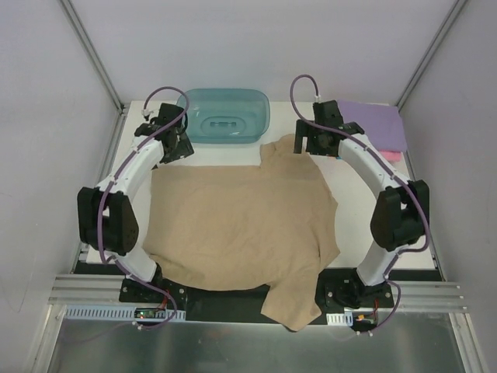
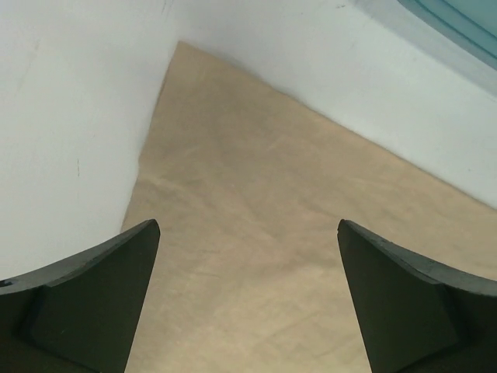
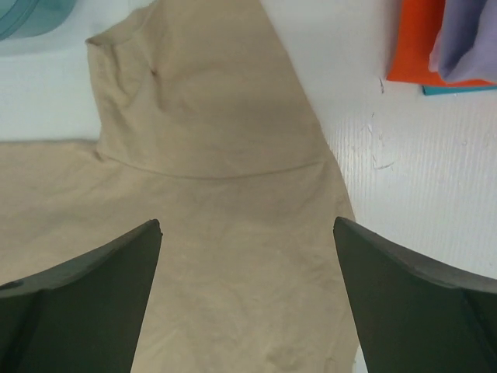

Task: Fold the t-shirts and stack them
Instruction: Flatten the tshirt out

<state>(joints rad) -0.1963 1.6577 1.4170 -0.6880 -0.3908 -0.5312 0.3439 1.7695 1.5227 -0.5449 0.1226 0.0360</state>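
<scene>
A white table bore a tan shirt before the tub. Flanking the tub, the left gripper and right gripper gaped empty. Pinching the shirt's far edge evenly at both ends seemed wisest.

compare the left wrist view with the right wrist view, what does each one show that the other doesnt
Only the left wrist view: a flat corner of the tan t-shirt on the white table, under the open left tool. Only the right wrist view: the shirt's sleeve with its seam, plus a red-orange t-shirt and a lilac t-shirt at the upper right, beyond the open right tool. Both: tan cloth, white table and an edge of the teal tub.
</scene>
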